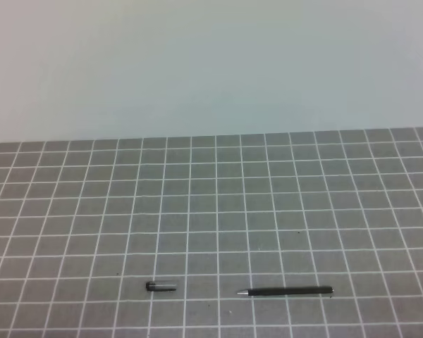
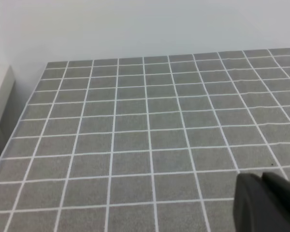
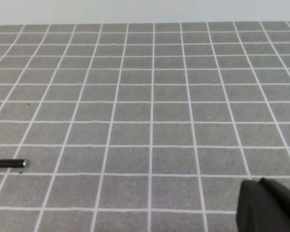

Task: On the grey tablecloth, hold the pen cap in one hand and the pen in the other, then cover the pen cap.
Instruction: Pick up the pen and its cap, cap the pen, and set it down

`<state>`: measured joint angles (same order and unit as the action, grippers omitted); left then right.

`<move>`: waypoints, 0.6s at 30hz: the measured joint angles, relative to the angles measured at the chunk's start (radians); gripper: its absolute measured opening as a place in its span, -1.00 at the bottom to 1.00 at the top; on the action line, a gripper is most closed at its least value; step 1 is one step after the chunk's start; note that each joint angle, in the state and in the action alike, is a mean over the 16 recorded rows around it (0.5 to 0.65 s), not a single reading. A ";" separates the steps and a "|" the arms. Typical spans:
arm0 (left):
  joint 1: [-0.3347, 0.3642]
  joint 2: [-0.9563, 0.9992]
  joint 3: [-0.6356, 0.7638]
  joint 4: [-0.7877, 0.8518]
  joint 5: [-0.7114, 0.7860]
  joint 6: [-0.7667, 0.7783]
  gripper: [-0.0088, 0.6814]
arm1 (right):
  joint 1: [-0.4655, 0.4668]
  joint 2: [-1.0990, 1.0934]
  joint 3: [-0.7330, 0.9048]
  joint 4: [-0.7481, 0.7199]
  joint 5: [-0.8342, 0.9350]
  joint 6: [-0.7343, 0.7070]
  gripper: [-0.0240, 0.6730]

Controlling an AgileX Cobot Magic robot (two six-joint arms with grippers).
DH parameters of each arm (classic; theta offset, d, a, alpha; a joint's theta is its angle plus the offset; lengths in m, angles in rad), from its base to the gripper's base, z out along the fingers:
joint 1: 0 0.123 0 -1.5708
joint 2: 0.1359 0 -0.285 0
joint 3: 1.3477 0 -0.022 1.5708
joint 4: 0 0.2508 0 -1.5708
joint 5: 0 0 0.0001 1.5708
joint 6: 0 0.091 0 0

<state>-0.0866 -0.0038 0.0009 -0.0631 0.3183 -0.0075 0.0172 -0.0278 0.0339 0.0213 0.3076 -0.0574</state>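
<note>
grey tablecloth [image 1: 211, 211]: pen cap [image 1: 161, 286] at 9 o'clock of pen [image 1: 287, 291], apart; left gripper [image 2: 263, 203] and right gripper [image 3: 266, 205] both closed, empty.

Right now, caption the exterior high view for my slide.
Pen cap and uncapped pen lying apart on grey tablecloth.

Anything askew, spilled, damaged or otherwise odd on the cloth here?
Nothing stands out. The short dark pen cap and the slim black pen lie flat and apart on the grey grid-printed tablecloth, both looking intact.
</note>
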 joint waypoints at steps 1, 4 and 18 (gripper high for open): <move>0.000 0.000 0.000 0.001 0.000 0.000 -0.98 | 0.000 0.000 0.000 0.001 0.000 0.000 -0.94; 0.000 0.000 0.000 0.005 0.000 0.000 -0.98 | 0.000 0.000 0.000 0.001 0.000 0.000 -0.94; 0.000 0.000 0.000 0.016 0.000 0.002 -0.98 | 0.000 0.000 0.000 0.001 0.002 0.000 -0.94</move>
<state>-0.0866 -0.0035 0.0009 -0.0475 0.3183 -0.0059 0.0172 -0.0278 0.0339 0.0225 0.3091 -0.0574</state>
